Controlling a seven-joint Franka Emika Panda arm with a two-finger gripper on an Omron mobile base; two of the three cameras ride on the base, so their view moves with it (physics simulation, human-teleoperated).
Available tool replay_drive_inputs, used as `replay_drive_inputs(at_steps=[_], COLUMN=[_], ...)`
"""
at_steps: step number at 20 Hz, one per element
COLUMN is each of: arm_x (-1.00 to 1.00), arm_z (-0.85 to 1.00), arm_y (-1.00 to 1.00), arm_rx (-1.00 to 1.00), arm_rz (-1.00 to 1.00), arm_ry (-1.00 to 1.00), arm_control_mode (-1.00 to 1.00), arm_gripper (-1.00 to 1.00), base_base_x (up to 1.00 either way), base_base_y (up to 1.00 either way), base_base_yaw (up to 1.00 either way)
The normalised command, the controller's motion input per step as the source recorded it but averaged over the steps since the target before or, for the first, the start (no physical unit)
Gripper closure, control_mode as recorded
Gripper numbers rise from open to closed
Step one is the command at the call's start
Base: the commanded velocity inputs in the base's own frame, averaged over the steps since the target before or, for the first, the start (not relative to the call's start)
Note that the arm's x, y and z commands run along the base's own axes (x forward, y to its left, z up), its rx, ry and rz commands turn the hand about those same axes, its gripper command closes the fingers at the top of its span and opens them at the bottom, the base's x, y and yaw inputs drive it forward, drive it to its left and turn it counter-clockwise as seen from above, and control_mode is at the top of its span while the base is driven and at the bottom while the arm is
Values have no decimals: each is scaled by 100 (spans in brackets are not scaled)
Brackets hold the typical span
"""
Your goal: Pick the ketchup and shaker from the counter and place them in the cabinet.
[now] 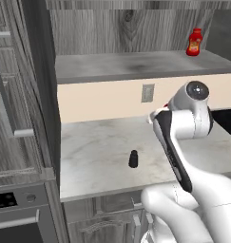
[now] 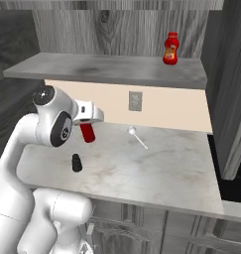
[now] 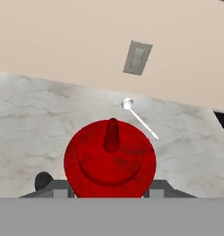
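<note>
My gripper is shut on the ketchup, a slim dark-red bottle seen from its nozzle end, with a dark fingertip on either side of it. From the right base view the ketchup hangs under the white hand, over the back left of the marble counter. The shaker, a small black cylinder, stands upright on the counter in front of the bottle; it also shows as the shaker and the shaker. Above, the cabinet shelf is a long grey board.
A squat bright-red bottle with a yellow label stands at the right end of the cabinet shelf. A white spoon lies on the counter below a wall outlet. An oven sits at the left.
</note>
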Motion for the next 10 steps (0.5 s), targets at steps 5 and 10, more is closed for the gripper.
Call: replay_drive_inputs(at_steps=[5, 10], arm_x=[-10, -19], arm_z=[47, 52], arm_y=[-15, -15], arm_rx=[4, 1], arm_rz=[-10, -10], arm_ry=[0, 0], arm_control_mode=[-100, -100], arm_gripper=[100, 100], base_base_x=[0, 0], base_base_y=[0, 0], base_base_yaw=[0, 0])
